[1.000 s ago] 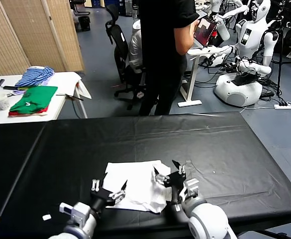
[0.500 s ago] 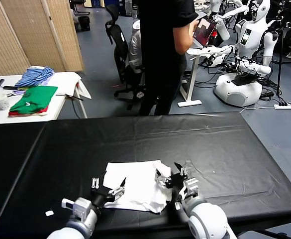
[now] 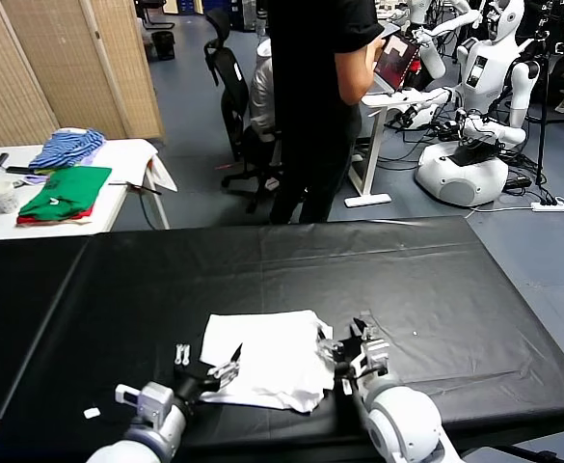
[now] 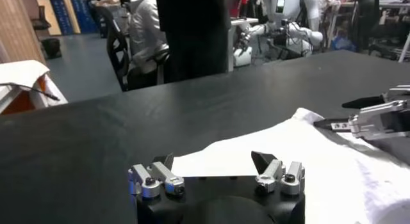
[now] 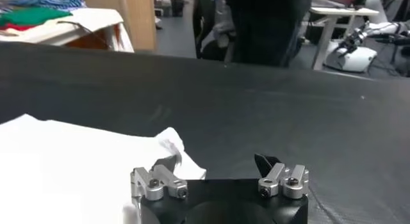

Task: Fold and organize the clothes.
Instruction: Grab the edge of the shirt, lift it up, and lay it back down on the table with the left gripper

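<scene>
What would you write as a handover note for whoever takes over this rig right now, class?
Left tool: open, holding nothing, at the near-left edge of the white T-shirt.
Right tool: open, holding nothing, at the shirt's right edge.
T-shirt: lies folded into a rough rectangle, plain side up, near the front of the black table.
Done: folded, though the near-right corner looks rumpled.
Left: tidy that corner and place the shirt.
</scene>
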Robot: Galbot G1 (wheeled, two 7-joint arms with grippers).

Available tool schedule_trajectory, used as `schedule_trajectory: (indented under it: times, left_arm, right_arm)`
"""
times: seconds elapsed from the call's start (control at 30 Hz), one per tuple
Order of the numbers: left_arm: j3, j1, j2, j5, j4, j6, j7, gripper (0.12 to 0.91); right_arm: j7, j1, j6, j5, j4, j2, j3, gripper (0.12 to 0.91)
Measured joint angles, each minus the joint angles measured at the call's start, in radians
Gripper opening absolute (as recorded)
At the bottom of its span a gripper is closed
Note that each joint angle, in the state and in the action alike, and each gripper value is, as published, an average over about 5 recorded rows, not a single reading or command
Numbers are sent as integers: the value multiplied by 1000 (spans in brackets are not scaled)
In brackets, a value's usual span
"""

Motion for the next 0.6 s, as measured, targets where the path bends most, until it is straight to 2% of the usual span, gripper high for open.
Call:
schedule_trajectory:
  times: [0.4, 0.6]
  left_arm:
    - [-50, -12, -16, -147, 23, 38, 4, 907]
    - [-97, -13, -34, -206, 65, 20, 28, 907]
  right_arm:
    - [-14, -62, 102, 81, 113, 1, 65, 907]
    - [-16, -125, 104, 104, 223, 5, 101, 907]
